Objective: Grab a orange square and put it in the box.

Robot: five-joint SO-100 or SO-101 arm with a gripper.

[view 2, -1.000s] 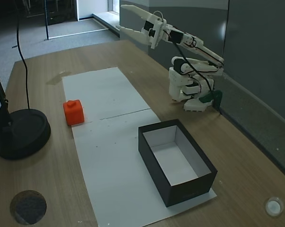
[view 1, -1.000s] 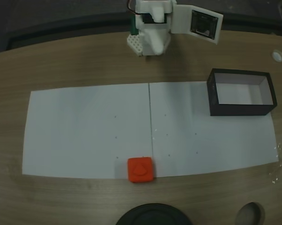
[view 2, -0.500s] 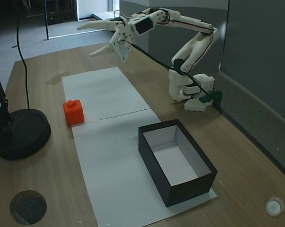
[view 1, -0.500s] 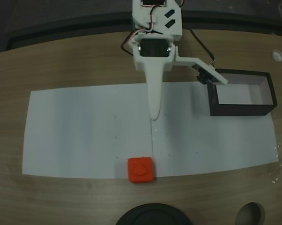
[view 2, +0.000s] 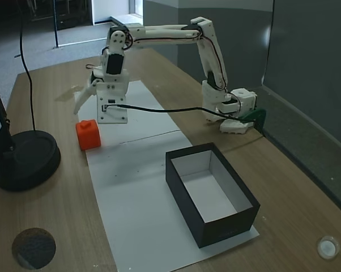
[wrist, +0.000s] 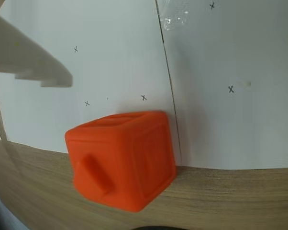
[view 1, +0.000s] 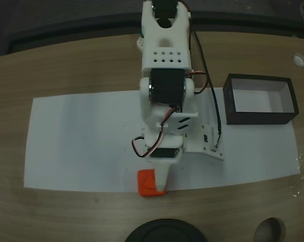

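In the wrist view the square (wrist: 121, 159) sits close to the lens: a bright orange-red plastic block with rounded corners, a raised nub on the face turned toward the lower left, and a faint recessed panel on its right face. It rests across the edge of the white paper (wrist: 220, 120), partly on paper and partly on the wooden worktop (wrist: 230, 196). One pale finger (wrist: 29, 60) reaches in from the upper left, clear of the block.

In a fixed view from the side, the square (view 2: 88, 135) stands at the paper's left edge, and the hand (view 2: 94, 105) hangs just above and beside it, fingers spread, nothing between them. In a fixed view from above, the arm (view 1: 164, 85) stretches over the paper and its tip covers part of the square (view 1: 148, 184).

Farther off, the box (view 1: 260, 99) stands well apart at the paper's right end, with black walls, a white inside and an open top.
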